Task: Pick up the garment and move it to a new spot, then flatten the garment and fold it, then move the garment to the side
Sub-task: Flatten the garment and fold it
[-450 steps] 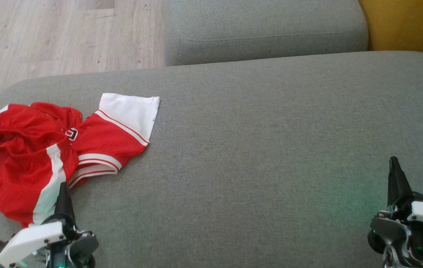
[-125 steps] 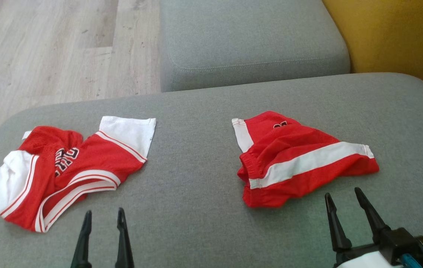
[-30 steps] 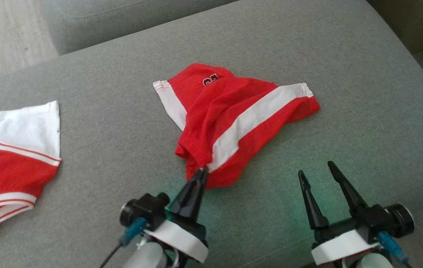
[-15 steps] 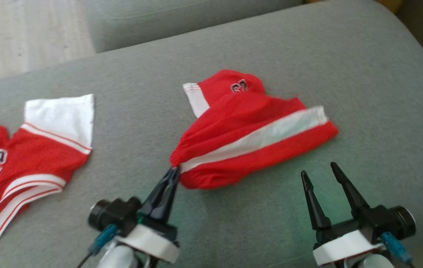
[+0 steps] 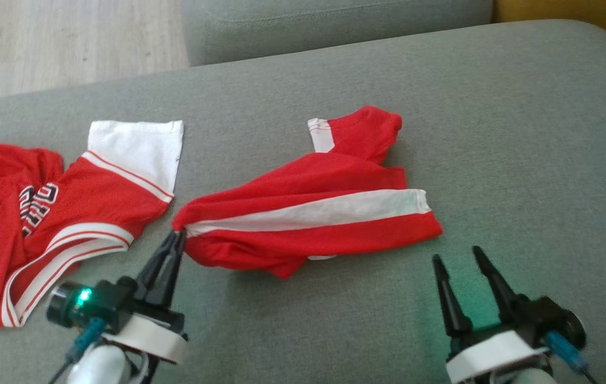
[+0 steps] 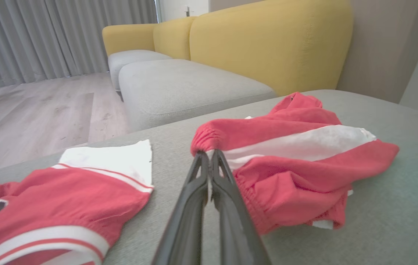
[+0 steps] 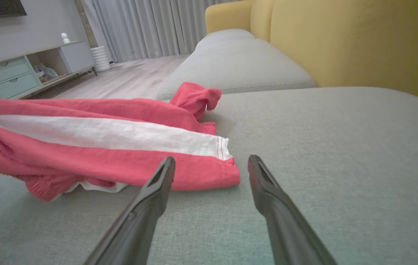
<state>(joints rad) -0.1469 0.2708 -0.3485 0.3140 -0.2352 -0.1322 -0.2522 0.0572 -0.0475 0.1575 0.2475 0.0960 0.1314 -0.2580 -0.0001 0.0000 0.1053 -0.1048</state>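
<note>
You have the red shorts (image 5: pixel 329 234), white stripe down the side, lying rumpled and stretched lengthwise on the grey sofa (image 5: pixel 521 133), one leg humped up at the far edge, the elastic waistband gathered and pinched in the left fingers (image 5: pixel 167 264).

Pictured near: left gripper (image 5: pixel 177 237) and right gripper (image 5: pixel 456 255), each tipped with two long, tapering black fingers (image 5: pixel 447 298), collared in white, plugged with teal connectors (image 5: pixel 559 348); green light (image 5: pixel 84 295) aglow on the left's black housing (image 5: pixel 113 305).
</note>
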